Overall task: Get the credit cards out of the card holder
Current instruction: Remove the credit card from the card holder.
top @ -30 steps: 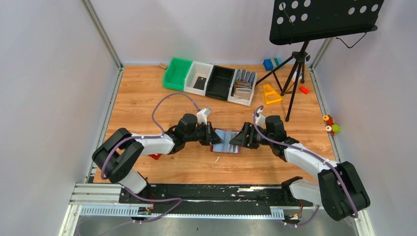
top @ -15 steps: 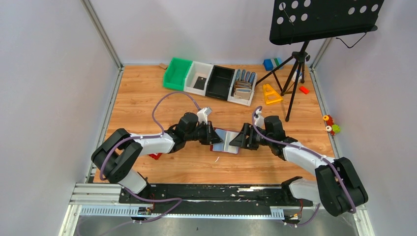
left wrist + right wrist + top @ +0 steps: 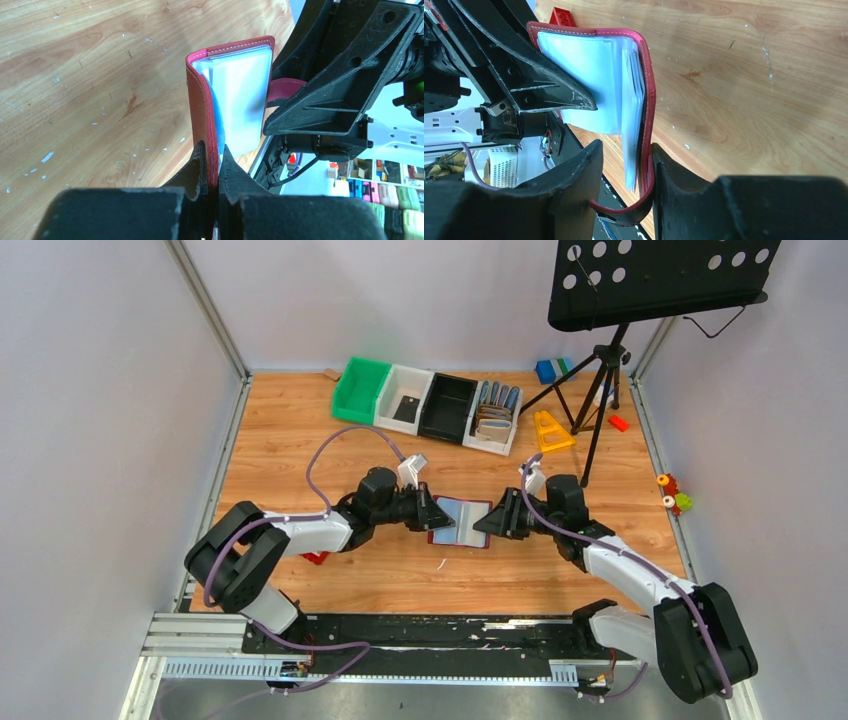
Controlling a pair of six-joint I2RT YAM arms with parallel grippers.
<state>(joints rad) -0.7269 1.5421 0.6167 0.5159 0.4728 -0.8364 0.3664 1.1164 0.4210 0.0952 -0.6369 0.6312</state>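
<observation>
Top external view has the card holder spread open between my arms at mid-table. My left gripper is clamped on one red cover. My right gripper straddles the other cover and its clear sleeves, jaws apart, not yet pinching. I judge no cards are out yet. I can read no writing.

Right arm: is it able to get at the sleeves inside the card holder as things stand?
Probably yes. Left tool pinches one cover, holding the card holder open; right tool straddles the other cover and the sleeves.
</observation>
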